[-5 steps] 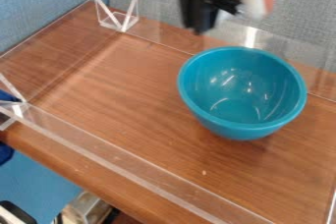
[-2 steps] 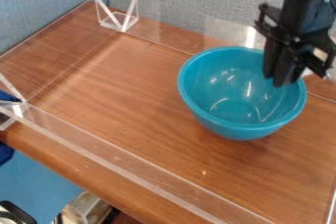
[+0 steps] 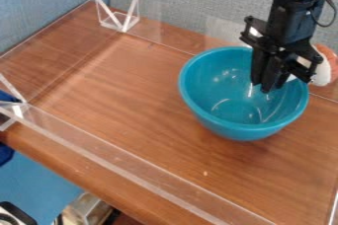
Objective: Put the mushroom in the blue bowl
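The black gripper point(image 3: 272, 79) points straight down, its tips inside the rim of the large glossy teal-blue bowl point(image 3: 224, 111). Its jaws are nearly closed. The small toy mushroom point(image 3: 321, 67), with orange-brown cap and cream-white stem, shows just to the right of the gripper, at its side above the bowl's right rim; the gripper seems to pinch it. The bowl stands below the gripper on the brown wooden bench point(image 3: 106, 81), which has clear plastic walls point(image 3: 119, 17) around it.

No text, label, brand, number or sign can be read anywhere, neither on the blue bowl point(image 3: 246, 95) nor on the tabletop point(image 3: 106, 76).
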